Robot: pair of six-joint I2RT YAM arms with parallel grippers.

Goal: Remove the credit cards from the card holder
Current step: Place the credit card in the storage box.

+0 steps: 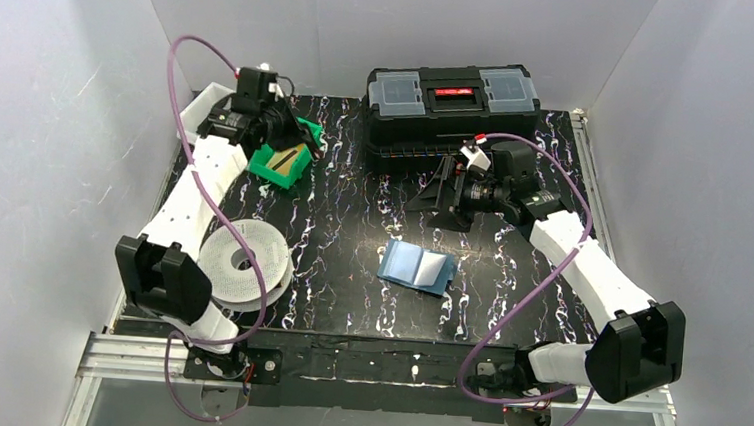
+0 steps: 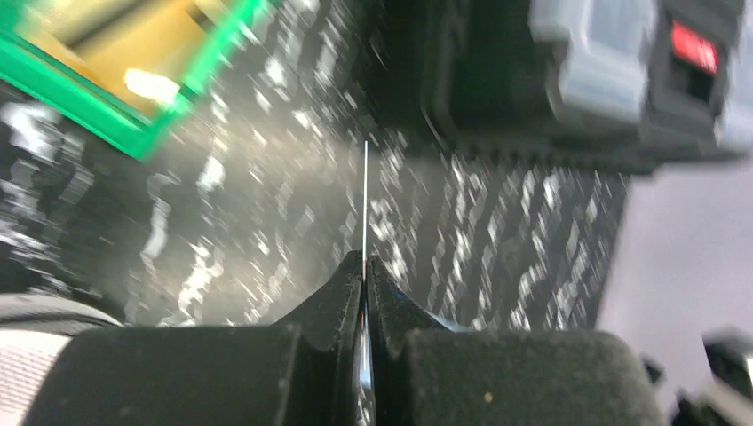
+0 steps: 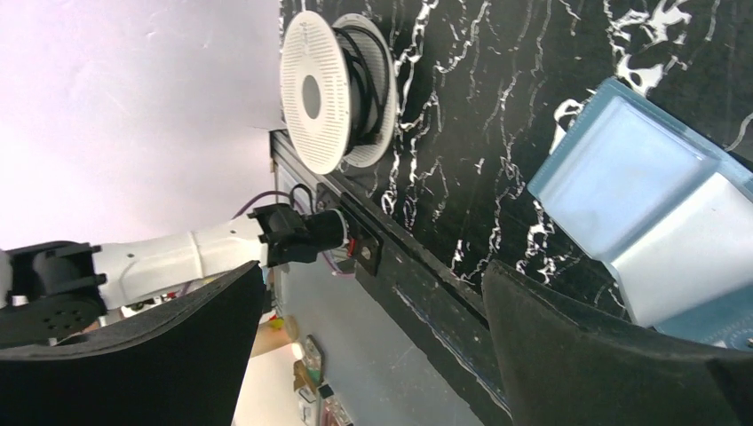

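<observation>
My left gripper [image 2: 365, 262]: fingers pressed together, clamped on a thin card [image 2: 365, 200]. I see the card only edge-on, as a pale line standing straight out past my fingertips.
What the card touches: only my two pads. Its free end hangs over the marbled black table [image 1: 352, 221].
Left arm pose: stretched from its base at the near left corner to the far left of the table, with the wrist just beside the green bin [image 1: 283, 163]. The left wrist view is blurred.
In the bin: an orange-tan card [image 2: 133, 67] lies flat on the bottom.
My right gripper [image 3: 368, 271]: fingers spread wide apart, holding and touching nothing.
Right arm pose: elbow folded at the near right corner, forearm running up toward the black toolbox [image 1: 451, 103]. The wrist is just in front of the toolbox and the fingers point left across the table.
Card holder [image 1: 416, 267]: lies open and flat near the middle of the table, paler blue inside, with a whitish panel on one half. It is apart from both my grippers.
Also on the table: a white spool [image 1: 239, 259] at the near left.
</observation>
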